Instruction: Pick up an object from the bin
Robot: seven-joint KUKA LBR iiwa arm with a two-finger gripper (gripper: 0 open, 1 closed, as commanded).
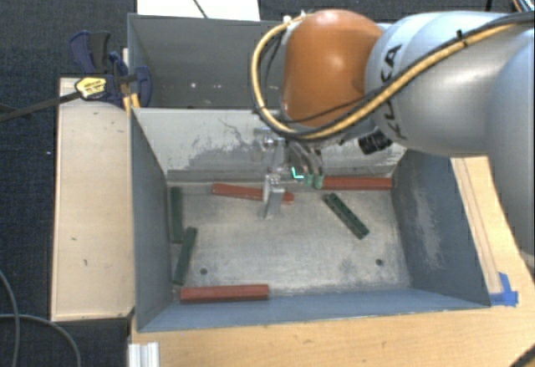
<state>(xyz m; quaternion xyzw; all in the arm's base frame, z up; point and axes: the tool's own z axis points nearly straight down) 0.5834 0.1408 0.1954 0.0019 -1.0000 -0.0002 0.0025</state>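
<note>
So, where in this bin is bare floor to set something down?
Bare: the middle, between the left green bars, front red bar and tilted green bar; also the front right corner. Crowded: the back, around the tool and back red bars.

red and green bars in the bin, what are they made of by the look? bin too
Red bar by the near wall: matte, straight-edged, no glint; likely painted wood or plastic, can't tell which. Green bar mid-bin: same matte look. Bin: bare grey metal, scuffed and scratched.

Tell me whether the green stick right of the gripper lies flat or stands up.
Flat: the green stick lies slantwise on the bin floor, its whole length showing against the floor.
</note>
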